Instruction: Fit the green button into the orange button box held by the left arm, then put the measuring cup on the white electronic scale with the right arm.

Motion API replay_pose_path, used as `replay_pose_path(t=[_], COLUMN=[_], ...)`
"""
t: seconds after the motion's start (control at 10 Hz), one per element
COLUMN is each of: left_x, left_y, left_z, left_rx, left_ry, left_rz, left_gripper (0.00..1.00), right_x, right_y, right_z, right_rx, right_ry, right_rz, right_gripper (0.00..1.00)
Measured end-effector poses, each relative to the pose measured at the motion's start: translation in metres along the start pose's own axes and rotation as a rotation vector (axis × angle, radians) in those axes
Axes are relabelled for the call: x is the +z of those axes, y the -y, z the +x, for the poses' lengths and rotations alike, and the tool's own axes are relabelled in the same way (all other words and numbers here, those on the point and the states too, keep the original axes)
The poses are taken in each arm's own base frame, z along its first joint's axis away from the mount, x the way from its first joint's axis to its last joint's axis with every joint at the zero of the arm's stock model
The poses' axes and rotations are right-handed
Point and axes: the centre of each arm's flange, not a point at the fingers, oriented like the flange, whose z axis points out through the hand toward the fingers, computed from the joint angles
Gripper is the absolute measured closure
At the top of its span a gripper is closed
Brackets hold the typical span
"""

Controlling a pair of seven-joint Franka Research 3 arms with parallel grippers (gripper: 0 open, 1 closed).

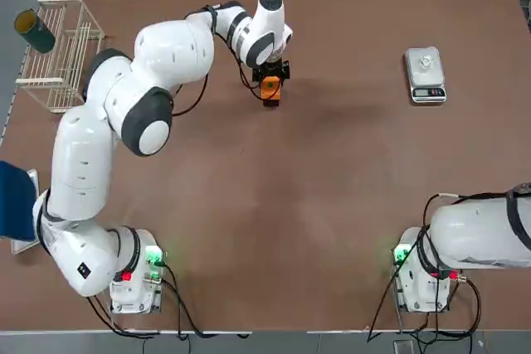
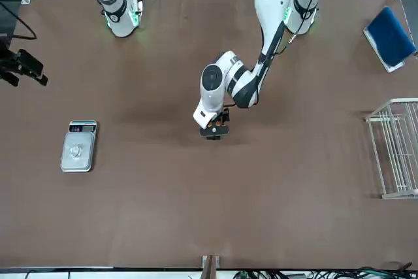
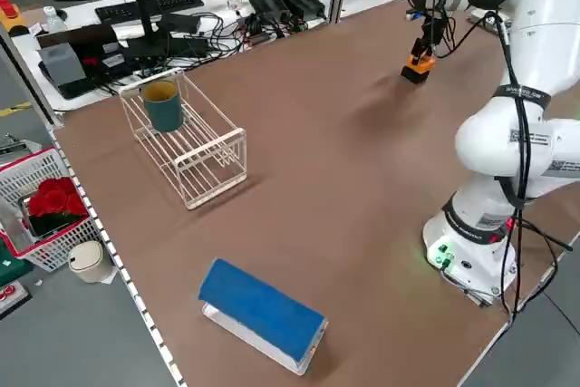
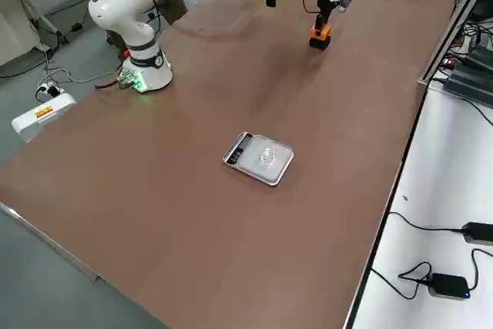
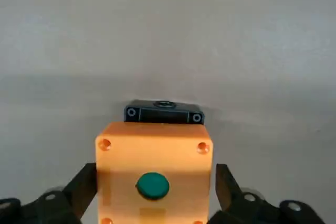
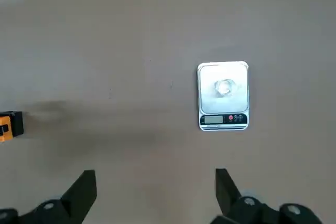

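The left arm (image 1: 124,113) reaches across the table, its left gripper (image 5: 155,192) spread around one orange button box (image 5: 154,156) bearing one green button (image 5: 153,186); the right gripper (image 6: 155,195) hangs open above the table, one measuring cup (image 6: 224,87) on one white electronic scale (image 6: 223,121).

No legible text, brand or number on anything in view. The small white rectangular electronic scale (image 6: 223,96), with silvery plate, has a dark display strip at its 6 o'clock end in the right wrist view, lit but its characters too small to read. A dark band on the large white left arm (image 3: 521,92) carries pale lettering, unreadable.
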Motion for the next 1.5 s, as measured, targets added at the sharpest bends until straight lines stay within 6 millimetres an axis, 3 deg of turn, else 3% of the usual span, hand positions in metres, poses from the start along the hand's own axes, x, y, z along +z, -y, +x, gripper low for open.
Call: replay_pose_path(t=[0.7,1.0,1.2,1.5], left_x=[-0.014,-0.031,-0.038,-0.039], left_y=[-0.001,0.004,0.009,0.003], left_z=[0.002,0.008,0.012,0.005], left_rx=[0.007,-0.004,-0.012,-0.031], left_ry=[-0.014,-0.016,-0.019,-0.017], left_rz=[-0.003,-0.002,-0.003,-0.005], left_gripper=[0.02,0.11,0.26,0.73], right_x=[-0.002,-0.005,-0.007,-0.006], right_y=[-0.003,0.0,-0.004,-0.017], right_z=[-0.004,-0.008,-0.009,-0.011], right_rx=[0.105,0.17,0.137,0.106], right_ry=[0.003,0.013,0.01,0.03], right_rz=[-0.042,-0.047,-0.062,-0.064], right_gripper=[0.0,0.0,0.0,0.0])
